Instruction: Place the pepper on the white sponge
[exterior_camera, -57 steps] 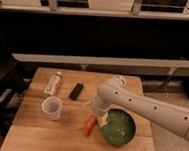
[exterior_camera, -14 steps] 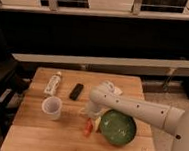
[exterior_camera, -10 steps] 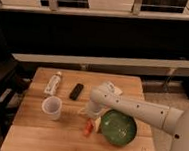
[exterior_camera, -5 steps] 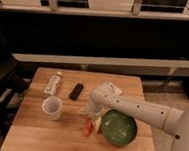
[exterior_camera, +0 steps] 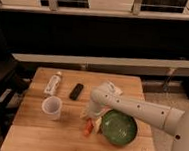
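Note:
The pepper (exterior_camera: 88, 127) is small and orange-red. It lies on the wooden table (exterior_camera: 42, 135), just left of the green bowl (exterior_camera: 117, 127). My gripper (exterior_camera: 90, 116) is down over the pepper's upper end, at or very close to it; the arm reaches in from the right. A small cream-white block (exterior_camera: 114, 87) that looks like the white sponge shows behind the arm's wrist, partly hidden by it.
A white cup (exterior_camera: 51, 107) stands at the left. A white tube-like bottle (exterior_camera: 52, 82) and a black rectangular device (exterior_camera: 76, 91) lie at the back left. A dark bench and railing run behind the table.
The arm has come down to the pepper. Over the last second the gripper has begun to close.

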{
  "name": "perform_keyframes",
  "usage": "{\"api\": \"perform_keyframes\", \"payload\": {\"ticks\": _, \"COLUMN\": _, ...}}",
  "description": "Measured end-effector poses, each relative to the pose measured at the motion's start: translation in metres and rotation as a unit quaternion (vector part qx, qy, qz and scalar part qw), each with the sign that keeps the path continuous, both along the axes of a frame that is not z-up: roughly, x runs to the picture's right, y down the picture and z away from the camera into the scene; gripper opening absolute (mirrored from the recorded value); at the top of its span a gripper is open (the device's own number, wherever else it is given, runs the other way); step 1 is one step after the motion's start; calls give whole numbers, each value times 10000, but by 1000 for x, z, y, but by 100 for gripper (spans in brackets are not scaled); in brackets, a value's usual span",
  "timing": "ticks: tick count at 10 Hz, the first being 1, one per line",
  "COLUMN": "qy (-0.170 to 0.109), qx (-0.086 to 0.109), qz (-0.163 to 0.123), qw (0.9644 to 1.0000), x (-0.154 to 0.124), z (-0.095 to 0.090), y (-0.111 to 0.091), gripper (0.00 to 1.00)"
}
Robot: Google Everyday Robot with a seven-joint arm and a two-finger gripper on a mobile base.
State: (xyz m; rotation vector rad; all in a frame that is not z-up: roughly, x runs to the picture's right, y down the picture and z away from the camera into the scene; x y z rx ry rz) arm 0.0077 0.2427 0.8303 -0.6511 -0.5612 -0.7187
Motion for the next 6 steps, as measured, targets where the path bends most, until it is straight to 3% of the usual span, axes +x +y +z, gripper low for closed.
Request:
{"api": "perform_keyframes", "payload": {"ticks": 4, "qy": -3, "qx": 3, "qz": -11, "qw": 10000, "x": 2, "z": -5, "y": -5, "gripper": 2}}
{"api": "perform_keyframes", "payload": {"ticks": 6, "qy": -13, "qx": 7, "qz": -25, "qw": 10000, "x": 1, "z": -6, "y": -6, "gripper": 0}}
